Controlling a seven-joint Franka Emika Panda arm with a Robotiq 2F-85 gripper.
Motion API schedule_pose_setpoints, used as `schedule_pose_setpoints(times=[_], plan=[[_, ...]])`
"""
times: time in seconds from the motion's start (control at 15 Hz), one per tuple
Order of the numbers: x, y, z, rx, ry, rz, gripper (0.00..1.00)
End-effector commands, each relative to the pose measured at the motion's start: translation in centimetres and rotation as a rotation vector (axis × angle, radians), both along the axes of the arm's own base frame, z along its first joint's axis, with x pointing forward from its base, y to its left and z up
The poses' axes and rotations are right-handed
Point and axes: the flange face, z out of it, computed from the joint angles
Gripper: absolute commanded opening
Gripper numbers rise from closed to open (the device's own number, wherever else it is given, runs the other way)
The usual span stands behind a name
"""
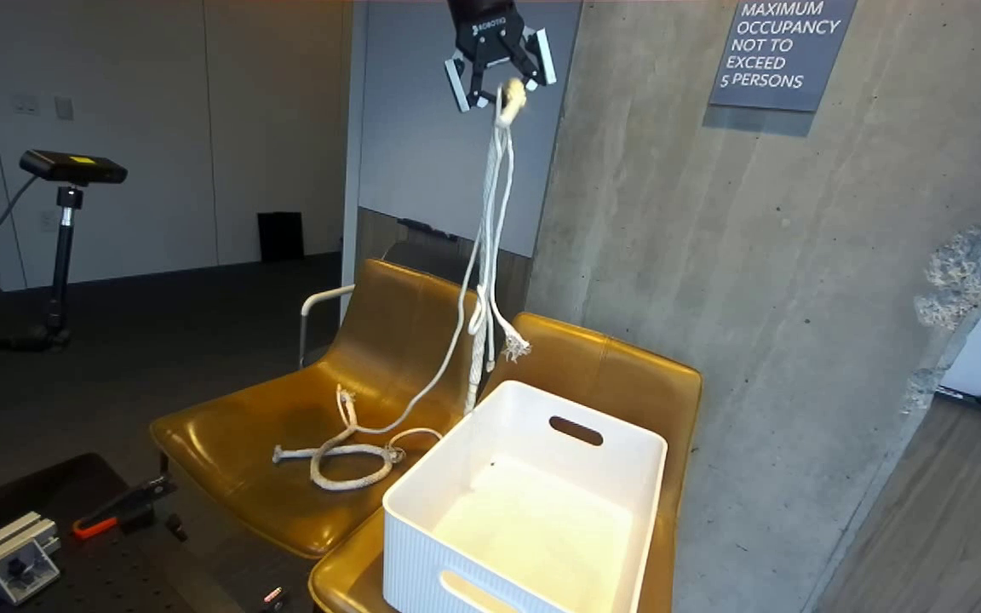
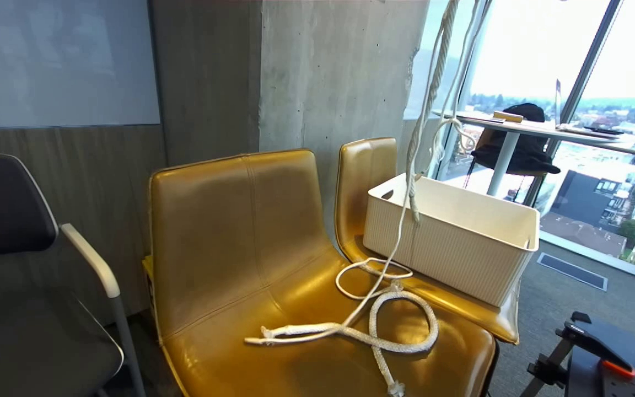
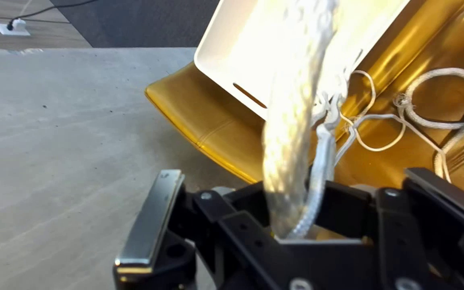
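Two tan chairs (image 2: 213,220) (one bearing a bin (image 2: 450,248)) stand beneath hanging rope (image 3: 288,169).

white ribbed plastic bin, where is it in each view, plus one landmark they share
In an exterior view, white ribbed plastic bin: bottom, just right of centre.
In an exterior view, bin: right of centre, mid-height.
In the wrist view, bin: top, right of centre, cut off by the upper edge.
Landmark in all three: the thick white rope loop on the mustard leather chair beside it.
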Motion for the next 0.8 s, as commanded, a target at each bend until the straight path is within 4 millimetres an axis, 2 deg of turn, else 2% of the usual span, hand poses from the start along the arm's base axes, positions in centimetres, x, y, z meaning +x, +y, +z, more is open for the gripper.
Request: schedule_pose_setpoints(times=[0.0,0.13,0.47,0.6,0.73], plan=[[-0.1,-2.7,4.6,-0.005,-0.031,-0.057,0.00],[-0.6,-4.2,6.1,-0.006,-0.044,-0.093,0.00],[-1.4,-7.9,7.9,-0.005,-0.060,-0.173,0.00],[-0.6,-8.4,6.9,0.005,-0.060,-0.188,0.00],[0.6,-7.5,5.1,0.057,-0.071,-0.168,0.00]])
